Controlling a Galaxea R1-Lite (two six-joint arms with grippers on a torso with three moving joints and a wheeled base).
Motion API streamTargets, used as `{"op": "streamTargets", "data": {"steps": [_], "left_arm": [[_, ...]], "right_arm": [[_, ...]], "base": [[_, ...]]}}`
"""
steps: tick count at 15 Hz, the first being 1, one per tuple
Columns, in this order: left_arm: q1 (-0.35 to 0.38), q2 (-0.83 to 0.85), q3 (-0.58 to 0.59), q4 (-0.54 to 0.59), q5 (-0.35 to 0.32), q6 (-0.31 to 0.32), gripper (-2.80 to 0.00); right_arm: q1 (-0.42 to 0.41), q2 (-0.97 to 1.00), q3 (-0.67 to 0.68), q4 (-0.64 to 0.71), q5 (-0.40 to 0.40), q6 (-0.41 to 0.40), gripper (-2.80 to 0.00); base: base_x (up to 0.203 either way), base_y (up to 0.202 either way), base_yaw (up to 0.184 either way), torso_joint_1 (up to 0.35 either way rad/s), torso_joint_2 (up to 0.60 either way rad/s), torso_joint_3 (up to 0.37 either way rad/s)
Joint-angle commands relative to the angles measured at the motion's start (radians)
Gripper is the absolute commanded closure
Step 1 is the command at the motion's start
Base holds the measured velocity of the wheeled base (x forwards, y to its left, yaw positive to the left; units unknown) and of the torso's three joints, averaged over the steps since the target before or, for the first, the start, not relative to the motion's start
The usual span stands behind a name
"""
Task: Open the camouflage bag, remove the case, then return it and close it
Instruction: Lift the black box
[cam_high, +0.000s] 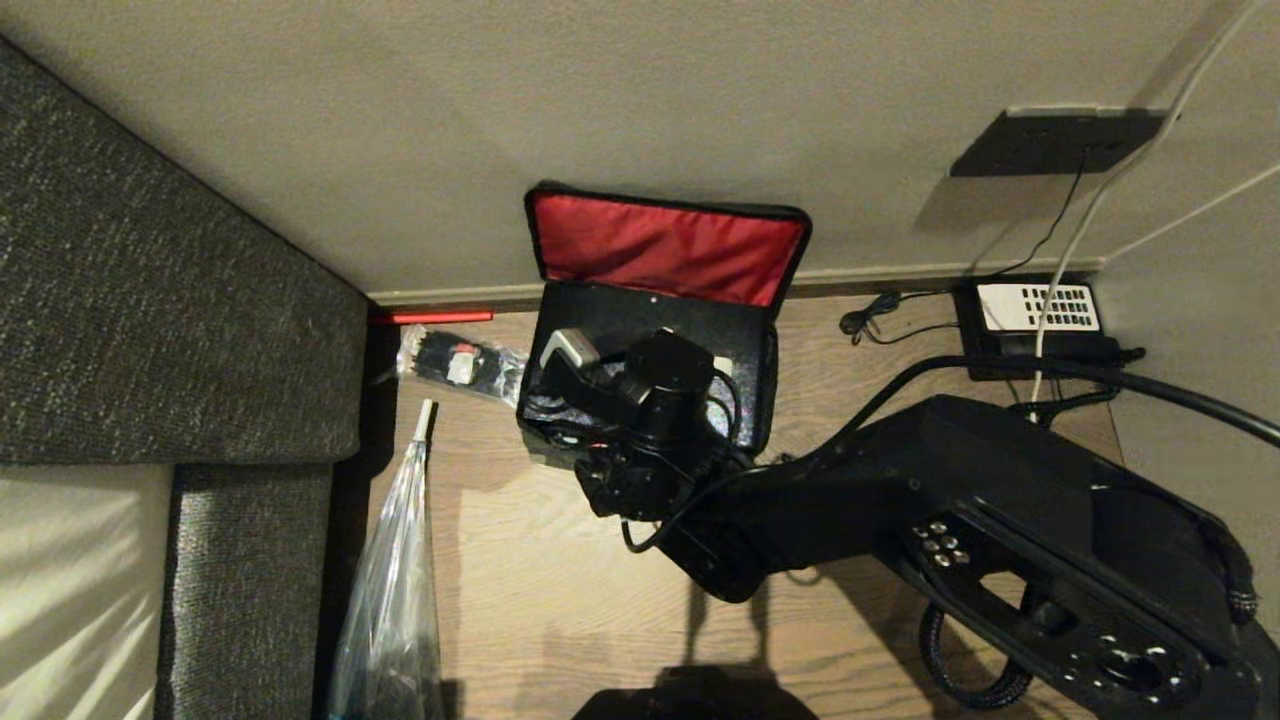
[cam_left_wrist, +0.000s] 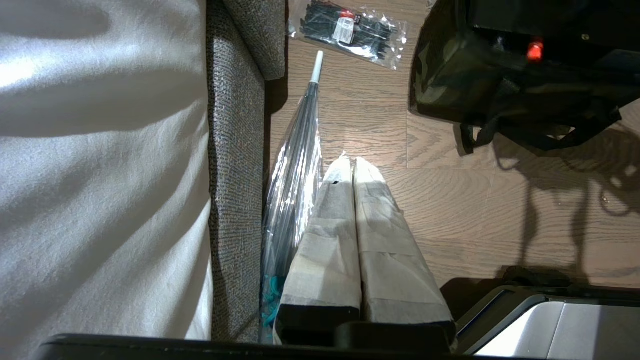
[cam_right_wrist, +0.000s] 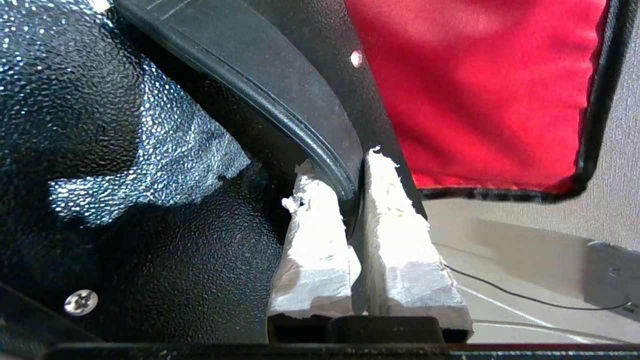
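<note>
Only the right wrist view shows the right tool (cam_right_wrist: 352, 200) pinching the curved black handle (cam_right_wrist: 280, 100) of the case (cam_right_wrist: 125, 200). The head view shows the camouflage bag (cam_high: 660, 300) on the floor (cam_high: 560, 560) against the wall, red lid upright, long axis along the wall, case inside. The left tool (cam_left_wrist: 354, 170) hangs closed, empty.
</note>
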Motion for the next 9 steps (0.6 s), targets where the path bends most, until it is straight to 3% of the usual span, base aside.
{"op": "streamTargets", "data": {"steps": [1,9], "left_arm": [[0.000,0.001,0.002,0.000,0.000,-0.001,0.00],[0.000,-0.002,0.002,0.000,0.002,-0.001,0.00]], "right_arm": [[0.003,-0.031,0.033,-0.008,-0.005,-0.009,0.00],[0.015,-0.097,0.099,0.025,-0.015,-0.036,0.00]], "base": [[0.000,0.000,0.000,0.000,0.00,0.000],[0.000,0.000,0.000,0.000,0.00,0.000]]}}
